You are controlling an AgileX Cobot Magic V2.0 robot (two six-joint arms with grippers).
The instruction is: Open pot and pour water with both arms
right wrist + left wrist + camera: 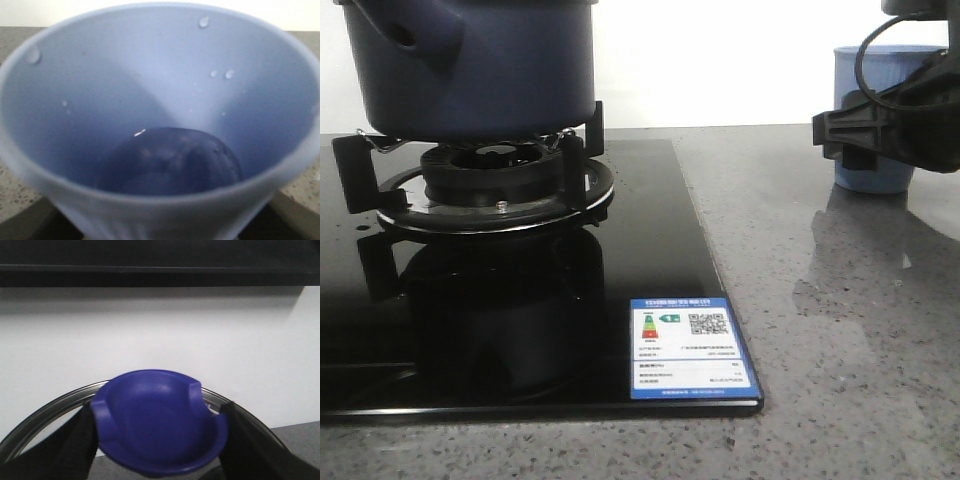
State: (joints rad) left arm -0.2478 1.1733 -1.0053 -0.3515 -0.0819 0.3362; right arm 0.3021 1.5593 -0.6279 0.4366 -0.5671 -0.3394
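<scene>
Energy label (688,350) is seen nearest on stove glass (520,330); pot (470,65) is seated on burner (495,180). Lid knob (160,422) is clamped by left jaws; cup (160,125) is gripped by right jaws.

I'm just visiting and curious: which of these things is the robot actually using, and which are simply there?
In use: pot, glass lid with blue knob, light-blue cup, left gripper, right gripper.

Simply there: stove burner, label sticker, counter.

Pot (470,65): large, round, dark navy, matte; upright at far left; stubby hollow handle socket (405,35) on its left side.
</scene>
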